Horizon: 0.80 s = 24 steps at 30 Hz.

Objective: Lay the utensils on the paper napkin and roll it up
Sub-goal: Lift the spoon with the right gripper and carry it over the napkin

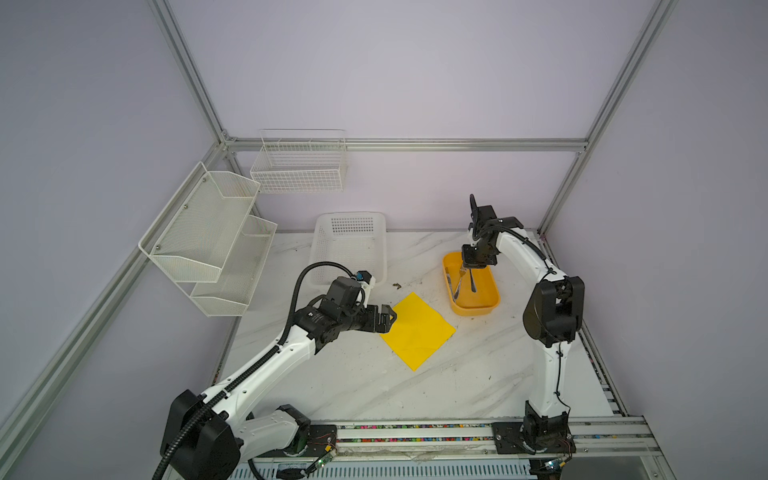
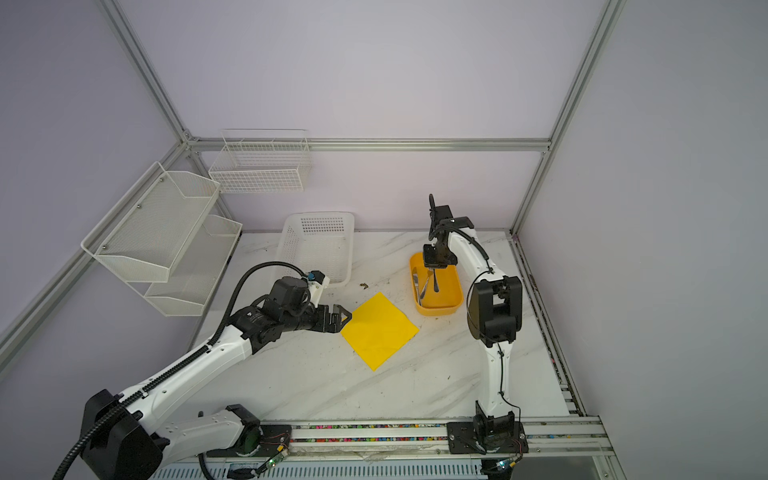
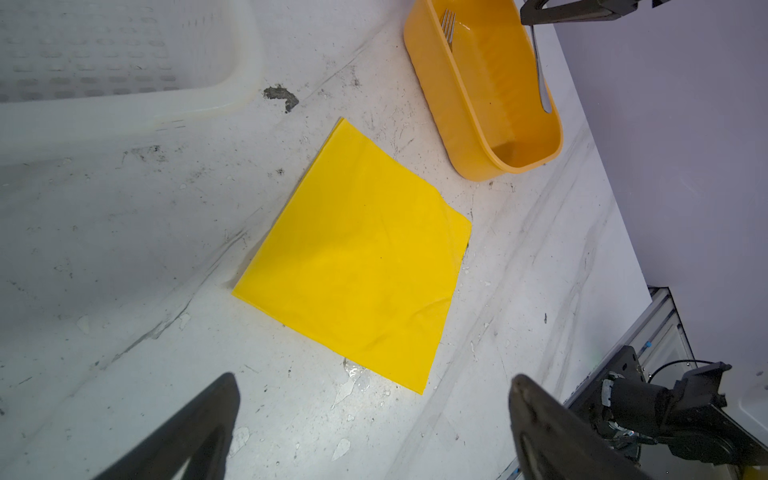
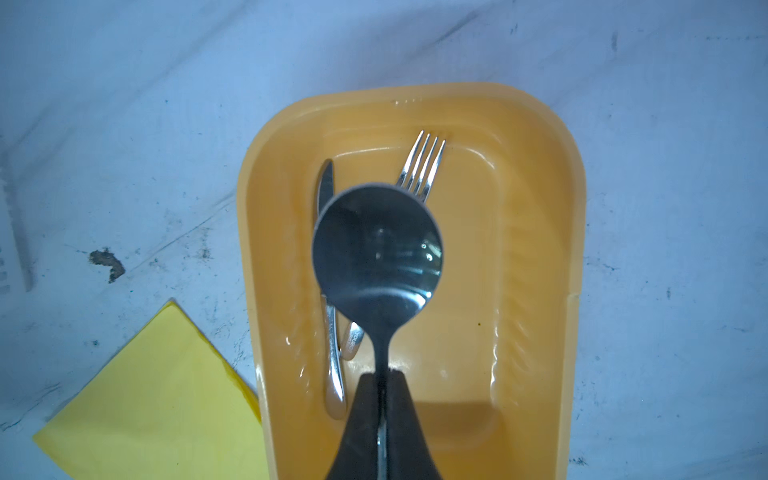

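My right tool (image 4: pixel 381 376) is pinched together on the handle of the spoon (image 4: pixel 376 245), just behind the neck. The bowl hangs out beyond the fingers over the orange tub (image 1: pixel 473 311). I take this to be the first piece coming out, and I hold it by the handle because that is the only part slim enough for the jaws to clamp firmly. The fork (image 4: pixel 422 162) and the knife (image 4: pixel 325 183) lie lengthwise on the tub floor beneath the spoon, with their handle ends close together, so two pieces are left to fetch. In both top views the tub sits right of centre, toward the back of the surface (image 1: pixel 478 374). The paper napkin (image 1: pixel 417 330) lies flat and bare at the centre, turned like a diamond. Its right corner is near the tub but apart from it, which makes for a short carry. My left tool (image 1: pixel 390 319) has its jaws wide apart and holds nothing. It hovers at the napkin's left corner, and no fingertip touches the paper. I judge it is placed there to steady the sheet when the cutlery lands and to begin the roll afterwards.
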Available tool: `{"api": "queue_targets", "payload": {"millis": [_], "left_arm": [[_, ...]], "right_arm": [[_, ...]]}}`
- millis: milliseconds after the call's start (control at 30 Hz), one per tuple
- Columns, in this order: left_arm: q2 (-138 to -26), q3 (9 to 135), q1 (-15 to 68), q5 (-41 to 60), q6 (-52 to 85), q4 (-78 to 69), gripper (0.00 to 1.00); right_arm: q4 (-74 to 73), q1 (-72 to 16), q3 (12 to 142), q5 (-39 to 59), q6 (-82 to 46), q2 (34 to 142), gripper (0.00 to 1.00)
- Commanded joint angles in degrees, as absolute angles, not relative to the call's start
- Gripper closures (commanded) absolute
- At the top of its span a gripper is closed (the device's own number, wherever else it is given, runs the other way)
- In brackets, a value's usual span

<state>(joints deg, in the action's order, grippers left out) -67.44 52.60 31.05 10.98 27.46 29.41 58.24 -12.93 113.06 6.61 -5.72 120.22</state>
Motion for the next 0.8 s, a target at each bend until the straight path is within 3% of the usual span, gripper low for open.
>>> {"api": "queue_targets", "payload": {"millis": [0,300,767], "left_arm": [[-64.9,50.6,31.0,7.8,27.1,27.6,0.0],[-61.8,48.6,31.0,2.1,27.9,26.1,0.0],[-54.1,43.9,30.8,-5.2,29.3,26.6,0.0]], "right_arm": [[58.9,-13.6,110.0,11.1,-9.1,115.3,0.97],[50.5,-25.0,100.3,15.1,-18.3,111.6,0.96],[37.4,-41.0,91.0,10.1,-36.4,115.9,0.96]]}}
